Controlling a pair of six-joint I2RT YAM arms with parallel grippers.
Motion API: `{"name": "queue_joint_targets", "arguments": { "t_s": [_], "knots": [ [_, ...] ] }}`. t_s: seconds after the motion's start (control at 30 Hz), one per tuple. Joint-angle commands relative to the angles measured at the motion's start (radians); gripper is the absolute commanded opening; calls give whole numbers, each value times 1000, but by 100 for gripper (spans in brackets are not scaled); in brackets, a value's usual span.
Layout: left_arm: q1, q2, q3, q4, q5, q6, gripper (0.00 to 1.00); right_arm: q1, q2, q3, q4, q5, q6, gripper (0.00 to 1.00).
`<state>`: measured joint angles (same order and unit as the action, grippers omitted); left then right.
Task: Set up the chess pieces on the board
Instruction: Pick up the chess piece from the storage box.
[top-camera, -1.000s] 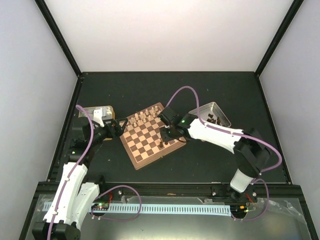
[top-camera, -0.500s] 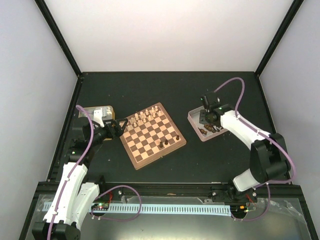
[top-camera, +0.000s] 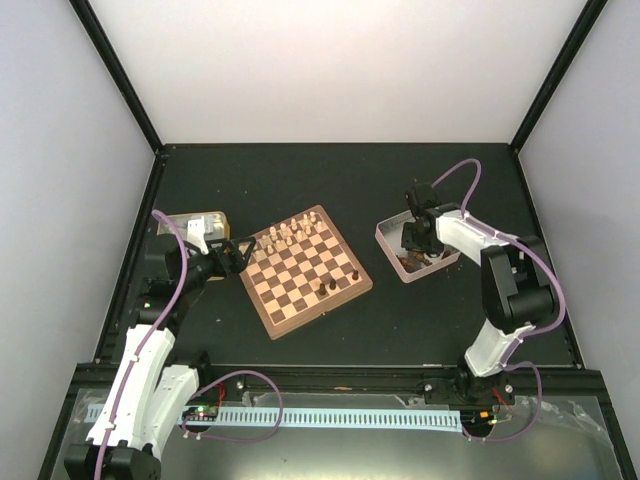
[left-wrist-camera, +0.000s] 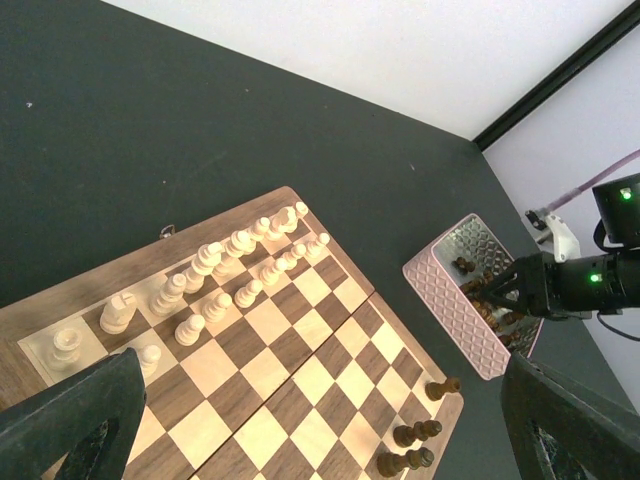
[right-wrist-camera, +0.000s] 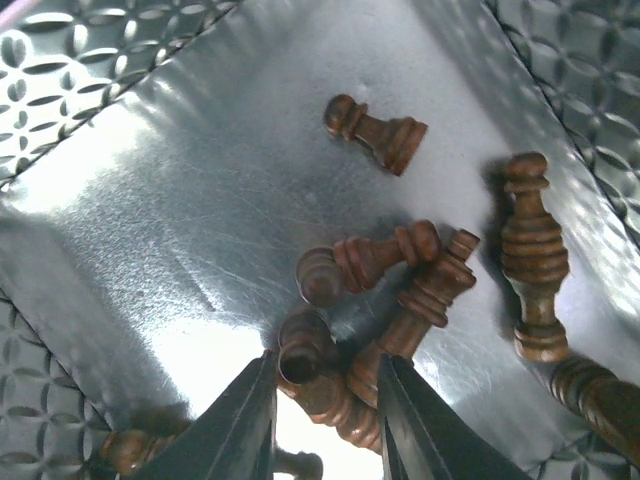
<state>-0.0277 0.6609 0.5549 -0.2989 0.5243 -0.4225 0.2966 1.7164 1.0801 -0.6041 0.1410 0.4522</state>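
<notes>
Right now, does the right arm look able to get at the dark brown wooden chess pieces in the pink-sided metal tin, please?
Probably yes: the right arm's fingers hang inside the pink-sided metal tin, parted around one fallen dark brown chess piece; nothing covers it, though neighbours lie tangled against it.

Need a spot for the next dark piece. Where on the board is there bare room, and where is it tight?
On the board, the middle rows are bare, between the cream pieces on the far side and three dark pieces by the right corner. The near edge left of those is bare too. Crowded: the cream ranks.
</notes>
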Motion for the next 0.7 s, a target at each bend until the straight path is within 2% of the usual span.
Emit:
{"name": "queue_joint_targets", "arguments": {
  "t_s": [0.0,0.1,0.37,0.53,0.67],
  "knots": [
    [-2,-7,28,-2,13,14,99,-2,28,42,30,-2,5,26],
    [-3,-7,29,-2,11,14,99,-2,48,52,29,6,8,20],
    [-2,-12,34,-6,10,18,99,-2,85,76,1,17,21,18],
    [-2,-15,36,-7,7,21,99,-3,74,66,4,6,29,4],
    [-3,-16,36,-9,7,21,99,-2,14,68,15,-11,28,1]
  ]
}}
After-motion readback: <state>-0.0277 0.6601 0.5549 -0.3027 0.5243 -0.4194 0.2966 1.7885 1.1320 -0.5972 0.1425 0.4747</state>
